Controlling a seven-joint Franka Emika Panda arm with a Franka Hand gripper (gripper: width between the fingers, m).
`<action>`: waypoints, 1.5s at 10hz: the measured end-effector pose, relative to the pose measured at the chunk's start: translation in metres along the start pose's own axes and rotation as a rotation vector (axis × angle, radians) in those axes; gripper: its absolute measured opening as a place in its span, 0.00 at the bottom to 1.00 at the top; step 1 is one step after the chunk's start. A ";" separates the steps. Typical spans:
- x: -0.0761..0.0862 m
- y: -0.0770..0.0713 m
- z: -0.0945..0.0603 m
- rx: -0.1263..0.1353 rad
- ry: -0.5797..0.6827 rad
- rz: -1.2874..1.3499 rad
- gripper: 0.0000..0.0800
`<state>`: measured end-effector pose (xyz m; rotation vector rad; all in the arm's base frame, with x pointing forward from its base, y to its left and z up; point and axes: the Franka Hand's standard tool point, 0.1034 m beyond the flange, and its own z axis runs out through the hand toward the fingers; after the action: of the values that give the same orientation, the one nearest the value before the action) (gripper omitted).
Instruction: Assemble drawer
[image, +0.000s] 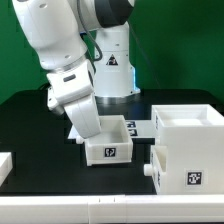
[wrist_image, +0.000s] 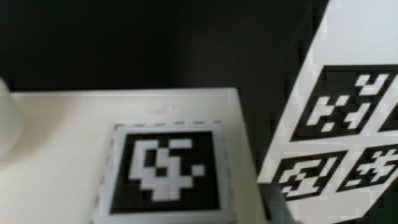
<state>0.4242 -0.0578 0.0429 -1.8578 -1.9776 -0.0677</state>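
Reaching into the tray (image: 107, 142), the gripper (image: 101, 126) hides its fingers

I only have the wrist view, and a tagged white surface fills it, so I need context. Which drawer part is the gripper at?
Observer: The gripper is down at the small open tray mid-table, at its wall on the exterior view's left.
Operator: Where is the housing?
Observer: The large housing stands close by, on the exterior view's right of that tray.
Operator: Any other part around?
Observer: A white part is cut off at the exterior view's left edge; I cannot tell what it is.
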 end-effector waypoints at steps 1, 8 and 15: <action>0.007 0.002 -0.010 0.051 0.015 0.009 0.05; 0.018 0.017 -0.030 0.149 0.123 -0.004 0.05; -0.019 0.025 -0.045 -0.225 0.016 0.031 0.05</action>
<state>0.4611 -0.0874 0.0709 -2.0186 -1.9989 -0.3062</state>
